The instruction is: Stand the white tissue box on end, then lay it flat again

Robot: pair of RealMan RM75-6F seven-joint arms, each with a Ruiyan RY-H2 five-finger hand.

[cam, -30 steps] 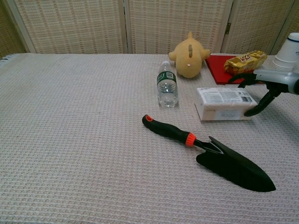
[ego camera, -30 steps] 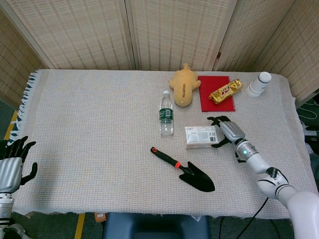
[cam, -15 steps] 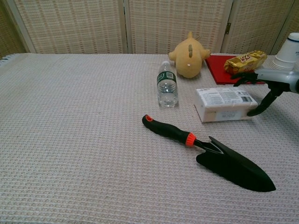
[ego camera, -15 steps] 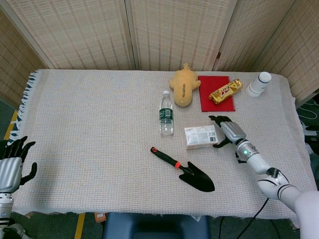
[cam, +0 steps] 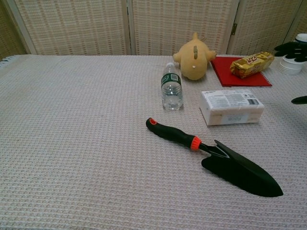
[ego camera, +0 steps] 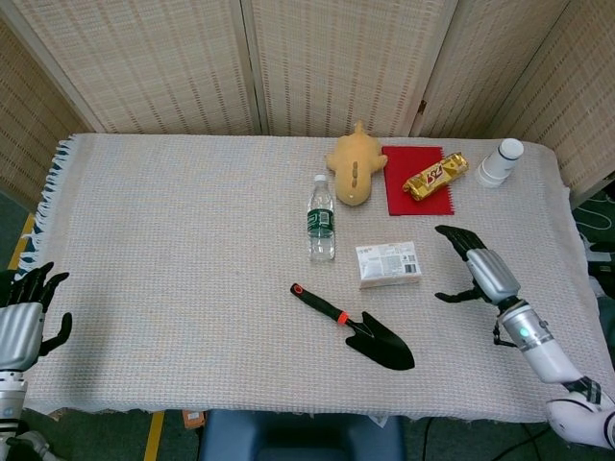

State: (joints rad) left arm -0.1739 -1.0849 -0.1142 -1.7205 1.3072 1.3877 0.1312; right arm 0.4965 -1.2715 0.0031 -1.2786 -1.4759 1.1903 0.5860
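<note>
The white tissue box [ego camera: 388,264] is seen flat on the surface [ego camera: 173,240], apart from and left of the right hand [ego camera: 478,270], whose fingers [ego camera: 454,236] are spread, nothing held.
</note>
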